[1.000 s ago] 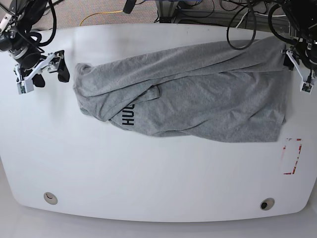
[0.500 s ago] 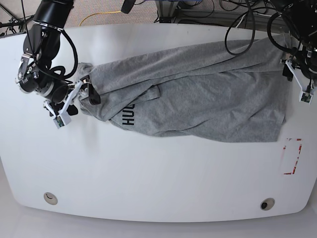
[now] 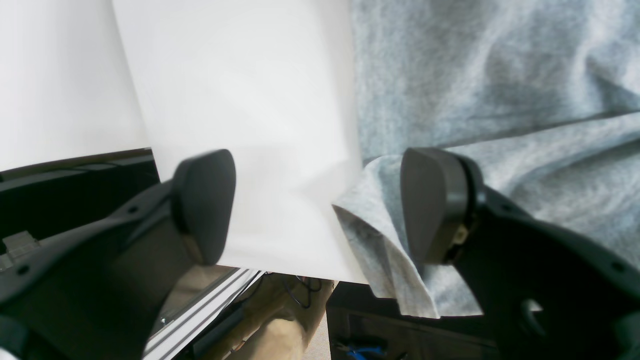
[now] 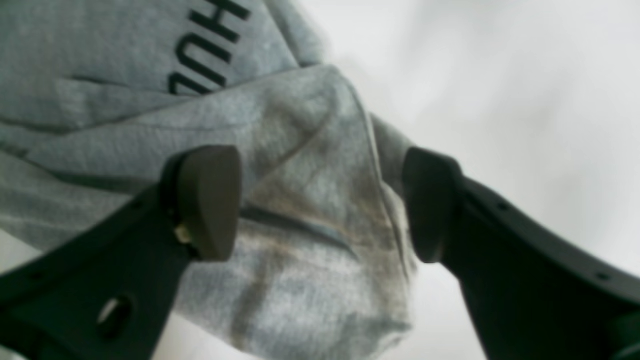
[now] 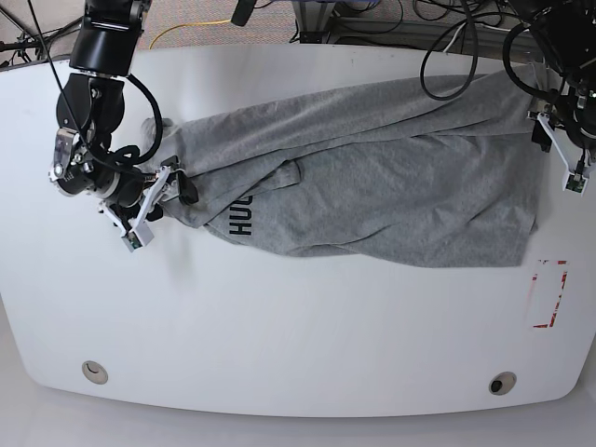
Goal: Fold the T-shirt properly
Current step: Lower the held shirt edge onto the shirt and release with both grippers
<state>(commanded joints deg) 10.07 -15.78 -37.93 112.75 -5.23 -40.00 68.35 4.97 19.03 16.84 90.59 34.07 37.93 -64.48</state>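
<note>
I see the large heather-grey cotton T-shirt with dark block lettering [image 5: 372, 196] spread in loose folds across the smooth white worktop [image 5: 279, 345], its upper part doubled over. At the T-shirt's end near the lettering, my right claw [image 4: 322, 205] hovers with its fingers wide apart, nothing gripped. At the T-shirt's opposite end, my left claw [image 3: 317, 207] is also wide open and empty, one finger over the cloth, the other beyond its edge.

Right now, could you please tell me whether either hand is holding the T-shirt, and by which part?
Nothing is held: the left hand and right hand are both open over the T-shirt.
</note>
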